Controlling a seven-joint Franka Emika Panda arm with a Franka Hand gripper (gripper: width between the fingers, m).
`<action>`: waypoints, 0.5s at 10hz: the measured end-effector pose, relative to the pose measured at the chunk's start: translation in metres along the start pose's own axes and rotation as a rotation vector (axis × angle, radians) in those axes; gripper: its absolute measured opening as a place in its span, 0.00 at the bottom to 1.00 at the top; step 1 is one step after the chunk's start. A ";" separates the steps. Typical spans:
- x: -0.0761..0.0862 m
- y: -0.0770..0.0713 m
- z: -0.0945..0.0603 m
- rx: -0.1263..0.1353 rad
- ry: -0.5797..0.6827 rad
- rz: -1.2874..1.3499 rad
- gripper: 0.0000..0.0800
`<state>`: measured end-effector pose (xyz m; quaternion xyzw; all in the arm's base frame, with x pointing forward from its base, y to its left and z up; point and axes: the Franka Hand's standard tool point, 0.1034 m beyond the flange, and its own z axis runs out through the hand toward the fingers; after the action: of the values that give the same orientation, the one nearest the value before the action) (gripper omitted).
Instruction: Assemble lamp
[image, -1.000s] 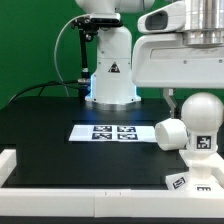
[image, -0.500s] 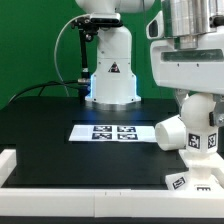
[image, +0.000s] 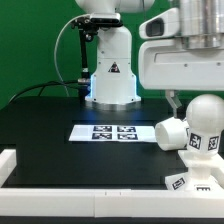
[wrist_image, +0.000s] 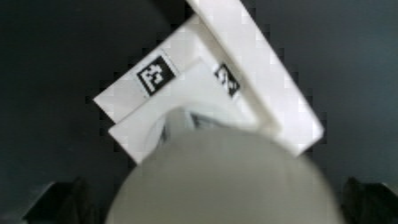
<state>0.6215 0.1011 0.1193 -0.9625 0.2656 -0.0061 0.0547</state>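
Wrist view: I see the gripper (wrist_image: 214, 202) from up close. Its two dark fingers (wrist_image: 63, 200) show at both edges of the picture. The jaws are wide apart and they hold nothing. Between them is a big, round, blurry white thing. That is the top of the bulb (wrist_image: 214, 175). Past the bulb lies the flat white base (wrist_image: 139, 102) with black tags on it.

In the exterior view, the gripper hangs in the upper right of the frame, just above the bulb (image: 205, 113). I cannot tell if a finger touches it. The bulb stands upright at the exterior view's right, with a black tag low on it. The shade (image: 170, 132) lies on its side just beside the bulb, toward the exterior view's left. I cannot tell if the two touch. The base (image: 192, 184) is in the lower right corner, right under the bulb in the picture. The marker board (image: 112, 132) lies in the middle of the black table (image: 45, 130). The big white robot pedestal (image: 112, 75) stands above the board in the picture.
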 end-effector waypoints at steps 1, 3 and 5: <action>0.001 0.001 0.000 -0.001 0.000 -0.087 0.87; 0.001 0.001 0.000 -0.001 0.000 -0.193 0.87; 0.002 0.002 0.000 -0.058 0.022 -0.622 0.87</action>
<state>0.6227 0.0986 0.1194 -0.9986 -0.0409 -0.0255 0.0198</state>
